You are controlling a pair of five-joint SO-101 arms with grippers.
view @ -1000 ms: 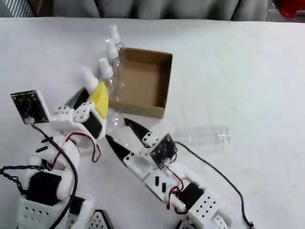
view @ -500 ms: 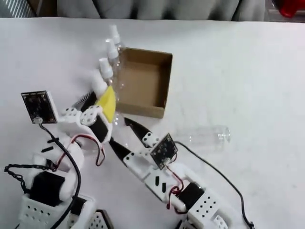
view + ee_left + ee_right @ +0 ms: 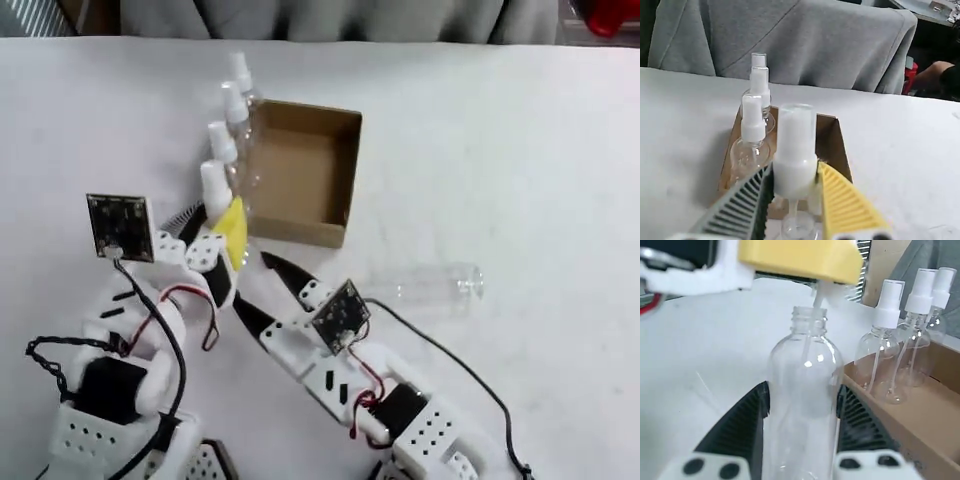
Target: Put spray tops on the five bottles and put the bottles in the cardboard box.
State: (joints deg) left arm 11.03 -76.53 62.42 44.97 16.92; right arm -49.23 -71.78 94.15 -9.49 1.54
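Observation:
My left gripper (image 3: pixel 795 176), one finger grey and one yellow, is shut on a white spray top (image 3: pixel 795 150). The top's thin tube dips into the open neck of a clear bottle (image 3: pixel 802 390). That bottle stands upright with my right gripper (image 3: pixel 802 400) shut on its body between black fingers. In the high view the left gripper (image 3: pixel 218 205) and right gripper (image 3: pixel 247 275) meet just in front of the cardboard box (image 3: pixel 345 180). Three clear bottles with tops (image 3: pixel 222 142) stand along the box's left wall. One more bare bottle (image 3: pixel 440 285) lies on the table to the right.
The white table (image 3: pixel 500 130) stretches open to the right of and behind the box. A grey cloth-covered shape (image 3: pixel 805 40) stands past the table's far edge. Both arm bases sit at the near edge.
My left arm has carried the spray top right, toward the box, bringing it over the bottle in the right gripper. The right arm has stayed still.

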